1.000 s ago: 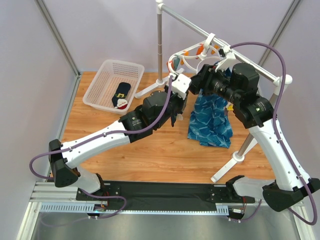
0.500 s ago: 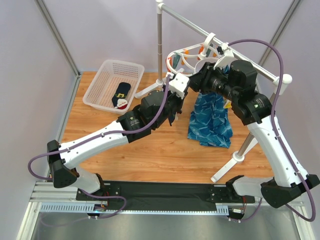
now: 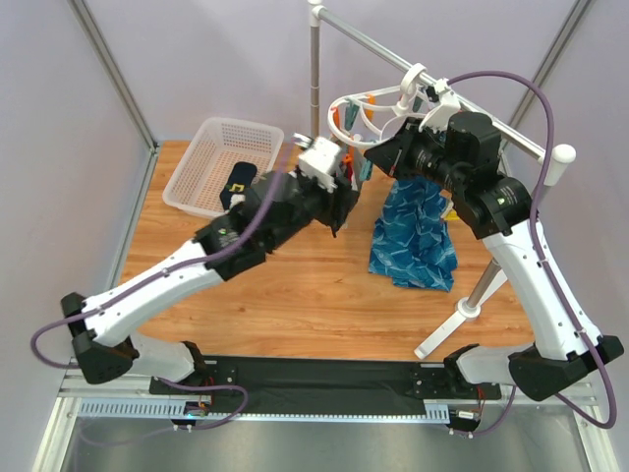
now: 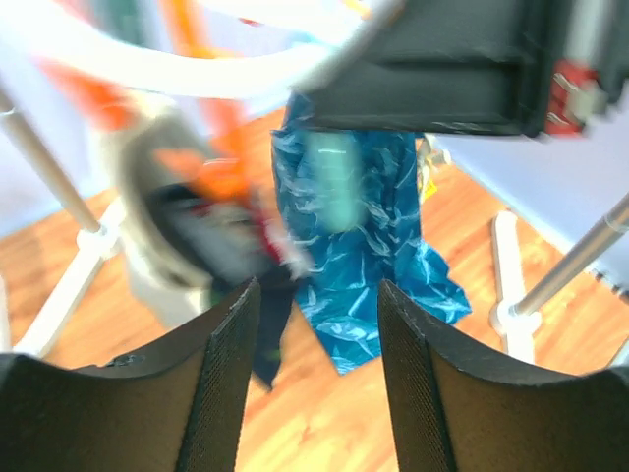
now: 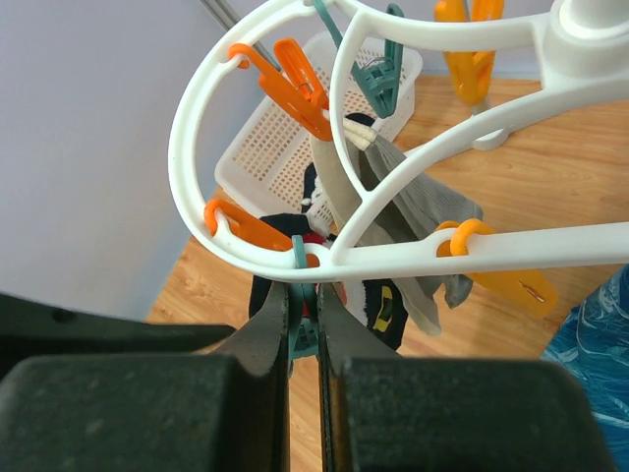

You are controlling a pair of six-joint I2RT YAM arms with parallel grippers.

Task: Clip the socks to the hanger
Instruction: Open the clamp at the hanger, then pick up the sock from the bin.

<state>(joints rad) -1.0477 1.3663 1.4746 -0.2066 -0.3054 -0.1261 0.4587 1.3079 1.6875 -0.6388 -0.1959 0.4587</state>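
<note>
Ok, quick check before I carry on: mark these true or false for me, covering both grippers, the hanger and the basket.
1. The right gripper is shut on a teal peg under the ring of the hanger. True.
2. The left gripper is clamped on a sock. False: its jaws stand apart with nothing between them.
3. The basket holds nothing. False: a dark sock lies in it.
4. A grey sock hangs from the hanger. True.
</note>
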